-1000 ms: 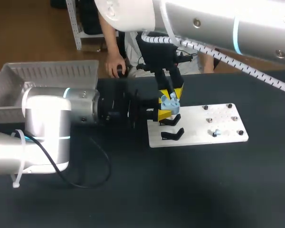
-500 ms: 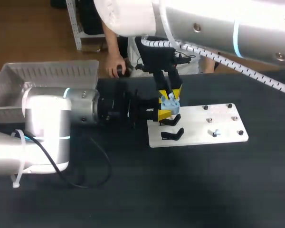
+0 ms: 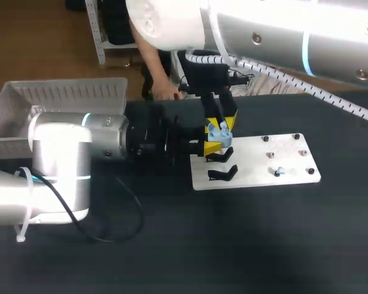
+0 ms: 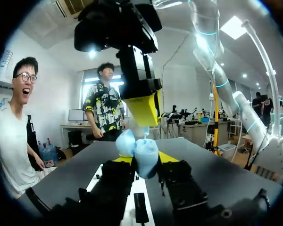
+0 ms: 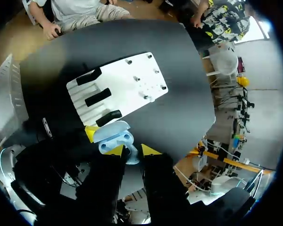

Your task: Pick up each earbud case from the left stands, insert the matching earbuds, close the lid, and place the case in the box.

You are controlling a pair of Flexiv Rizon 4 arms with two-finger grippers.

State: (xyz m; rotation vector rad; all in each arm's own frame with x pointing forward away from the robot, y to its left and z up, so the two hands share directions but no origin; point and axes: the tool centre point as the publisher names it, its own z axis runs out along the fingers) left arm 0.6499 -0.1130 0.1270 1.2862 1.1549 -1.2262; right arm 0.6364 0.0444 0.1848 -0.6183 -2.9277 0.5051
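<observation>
At the table's (image 3: 264,245) far edge the person's hand (image 3: 167,93) is sliding toward my right, closing in behind the right arm (image 3: 264,30) (the forearm is swinging along with it). The right arm is also drifting a touch toward its own side, white housing and black wrist block both. The right gripper (image 3: 221,124), pinching an earbud (image 5: 130,154), is shifting only marginally over the earbud case (image 3: 219,131).
</observation>
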